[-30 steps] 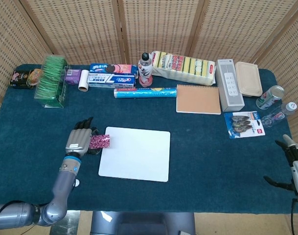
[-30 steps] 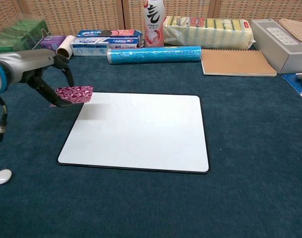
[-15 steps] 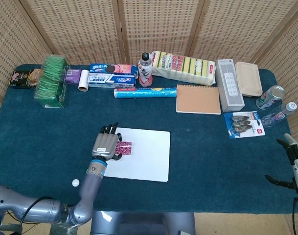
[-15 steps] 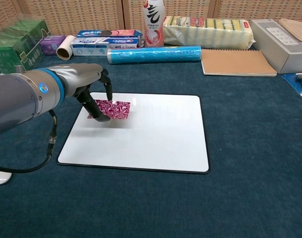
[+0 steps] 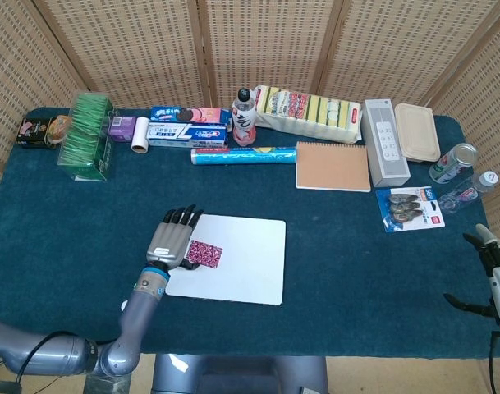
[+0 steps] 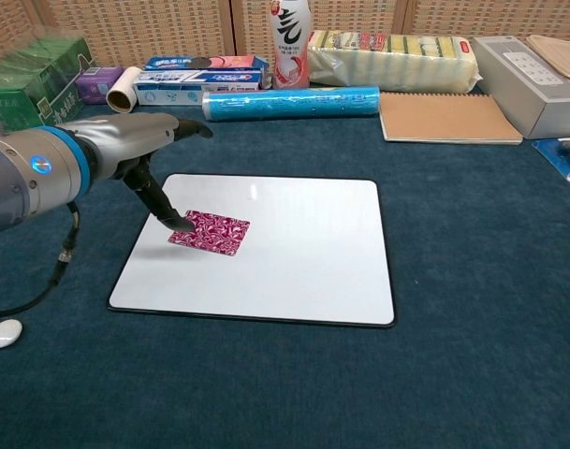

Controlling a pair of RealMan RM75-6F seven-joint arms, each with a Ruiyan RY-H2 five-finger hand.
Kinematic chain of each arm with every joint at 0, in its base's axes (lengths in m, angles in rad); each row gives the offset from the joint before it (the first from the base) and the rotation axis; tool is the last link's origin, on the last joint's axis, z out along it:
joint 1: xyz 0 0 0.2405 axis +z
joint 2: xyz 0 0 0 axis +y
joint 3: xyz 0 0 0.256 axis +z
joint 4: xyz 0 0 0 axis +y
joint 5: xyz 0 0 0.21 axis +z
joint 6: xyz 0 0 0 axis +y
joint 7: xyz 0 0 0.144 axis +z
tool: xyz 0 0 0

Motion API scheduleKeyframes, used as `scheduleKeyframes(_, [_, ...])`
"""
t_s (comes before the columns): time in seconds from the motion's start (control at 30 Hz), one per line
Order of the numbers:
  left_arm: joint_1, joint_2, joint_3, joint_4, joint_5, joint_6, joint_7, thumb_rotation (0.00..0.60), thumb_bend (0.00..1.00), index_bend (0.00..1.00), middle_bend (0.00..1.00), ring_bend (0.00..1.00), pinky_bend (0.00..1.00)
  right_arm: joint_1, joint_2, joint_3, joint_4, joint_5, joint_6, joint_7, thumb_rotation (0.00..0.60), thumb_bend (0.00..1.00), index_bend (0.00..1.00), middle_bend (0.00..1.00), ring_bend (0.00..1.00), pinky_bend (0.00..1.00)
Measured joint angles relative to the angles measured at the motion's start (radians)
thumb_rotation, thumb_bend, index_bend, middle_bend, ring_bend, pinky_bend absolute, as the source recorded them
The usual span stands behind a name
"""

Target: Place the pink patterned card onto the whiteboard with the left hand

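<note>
**On the board's left part: card down, left hand at its edge**

Lower left of centre in the head view, the pink patterned card (image 5: 204, 254) lies flat on the whiteboard (image 5: 250, 263), well inside the left border. Its long axis runs roughly left to right across the frame, slightly tilted. Just left of it, the left hand (image 5: 171, 239) has its fingers spread, and one fingertip (image 6: 183, 224) touches or nearly touches the card's left end; nothing is gripped. Placement looks done, so any withdrawal should go leftward, away from the card. At the frame's lower right, the right hand (image 5: 489, 256) is well apart, fingers loosely open and holding nothing.
</note>
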Motion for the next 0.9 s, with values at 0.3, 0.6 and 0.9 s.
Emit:
scheduleKeyframes(0.3, [0.090,0.154,0.116,0.032,0.440,-0.094,-0.324,0.600,0.17,0.00,0.00,0.00,0.05,0.000,-0.005,-0.001,-0.009,0.002,0.000,-0.024,0.600,0.10,0.10,0.00,0.00,0.00])
scheduleKeyframes(0.6, [0.269,0.339,0.368,0.175,0.983,-0.019,-0.792,0.600,0.17,0.00,0.00,0.00,0.05,0.003,-0.020,-0.004,-0.022,0.004,-0.004,-0.077,0.600,0.10,0.10,0.00,0.00,0.00])
scheduleKeyframes(0.9, [0.435,0.414,0.504,0.314,1.095,0.051,-0.889,0.600,0.17,0.00,0.00,0.00,0.05,-0.004,-0.029,-0.006,-0.034,0.002,0.009,-0.108,0.600,0.10,0.10,0.00,0.00,0.00])
